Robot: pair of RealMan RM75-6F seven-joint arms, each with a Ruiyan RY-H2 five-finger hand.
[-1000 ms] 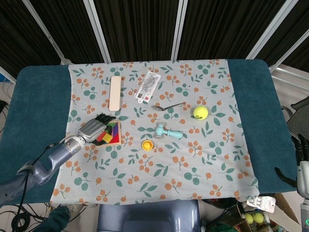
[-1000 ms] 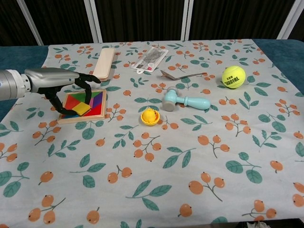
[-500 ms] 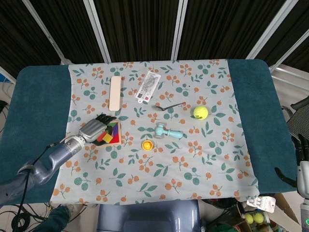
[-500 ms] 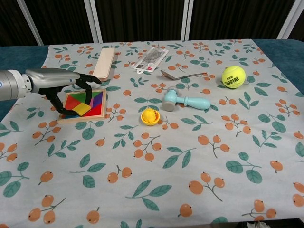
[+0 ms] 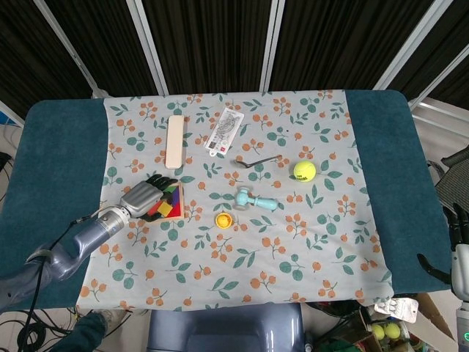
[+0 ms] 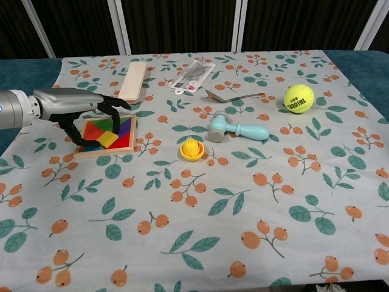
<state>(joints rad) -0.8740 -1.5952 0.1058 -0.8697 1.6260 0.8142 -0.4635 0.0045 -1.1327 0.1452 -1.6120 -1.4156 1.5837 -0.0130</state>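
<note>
Two hands show in the head view. The left hand (image 5: 143, 196) lies over the left side of the puzzle tray (image 5: 171, 202), which sits near the left edge of the flowery cloth (image 5: 242, 249) on the desk (image 5: 55, 161). The right hand (image 5: 458, 235) hangs off the desk's right edge, well apart from everything, and its fingers are spread wide open. The front half of the cloth is bare. A wooden stick (image 5: 174, 141) lies behind the tray.

In the chest view, the left hand (image 6: 76, 106) spreads its dark fingers (image 6: 112, 104) over the puzzle tray (image 6: 118, 146), tips touching the coloured pieces. A yellow toy (image 6: 192, 149) and blue hammer (image 6: 234, 129) lie to the right, the tennis ball (image 6: 298, 98) farther off.

Since the earlier pictures the left hand has hardly moved, and the yellow piece sits a bit more inside the tray.
</note>
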